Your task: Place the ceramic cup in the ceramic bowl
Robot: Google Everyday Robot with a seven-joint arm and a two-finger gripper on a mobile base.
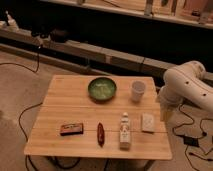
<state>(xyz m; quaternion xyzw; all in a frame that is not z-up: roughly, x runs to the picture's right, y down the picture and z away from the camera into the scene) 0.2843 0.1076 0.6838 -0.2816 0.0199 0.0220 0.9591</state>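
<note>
The ceramic cup (138, 91), small, plain white and handleless, stands upright on the far right part of the wooden table (60, 110). The ceramic bowl (102, 89), round and green with a paler mottled inside, sits to the left of the cup with a gap between them. The bowl holds nothing. My white arm (186, 86) comes in from the right. My gripper (164, 113) hangs by the table's right edge, to the right of the cup and a little nearer, and touches nothing.
A white bottle with a label (124, 131) stands near the front edge. A reddish-brown stick-shaped item (100, 133), a dark flat packet (71, 129) and a pale packet (148, 122) lie on the front half. Cables run across the floor. A low ledge runs behind the table.
</note>
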